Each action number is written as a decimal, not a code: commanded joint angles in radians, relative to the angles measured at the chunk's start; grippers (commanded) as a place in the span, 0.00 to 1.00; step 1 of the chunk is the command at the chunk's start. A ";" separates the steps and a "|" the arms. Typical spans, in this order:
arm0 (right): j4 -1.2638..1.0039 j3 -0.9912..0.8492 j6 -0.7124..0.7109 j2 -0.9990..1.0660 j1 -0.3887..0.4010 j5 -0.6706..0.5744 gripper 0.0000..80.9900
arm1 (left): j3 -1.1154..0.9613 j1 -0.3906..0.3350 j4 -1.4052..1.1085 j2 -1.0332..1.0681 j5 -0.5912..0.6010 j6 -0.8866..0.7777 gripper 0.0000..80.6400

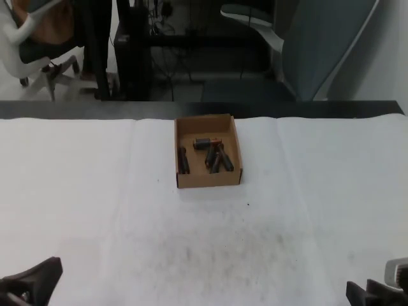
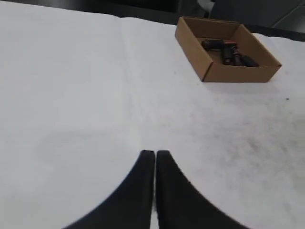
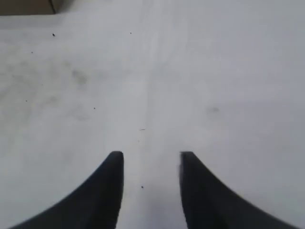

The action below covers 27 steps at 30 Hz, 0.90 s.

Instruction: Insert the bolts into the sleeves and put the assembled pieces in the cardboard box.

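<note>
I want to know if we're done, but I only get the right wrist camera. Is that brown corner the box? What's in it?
Observer: Yes, it's the cardboard box. Several dark pieces lie inside.
Operator: Is the other arm holding one?
Observer: No. The left gripper has its jaws shut together, empty.
Operator: Where's the box standing?
Observer: Middle of the bench, toward its far edge.
</note>
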 commanded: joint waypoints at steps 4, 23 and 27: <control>-0.174 -0.010 0.014 -0.004 -0.006 0.003 0.07 | 0.001 0.003 -0.047 -0.007 0.042 -0.016 0.02; -0.168 -0.010 0.017 -0.004 -0.006 -0.037 0.00 | 0.001 0.003 -0.061 -0.007 0.048 -0.082 0.02; -0.168 -0.010 0.017 -0.004 -0.006 -0.037 0.00 | 0.001 0.003 -0.061 -0.007 0.048 -0.082 0.02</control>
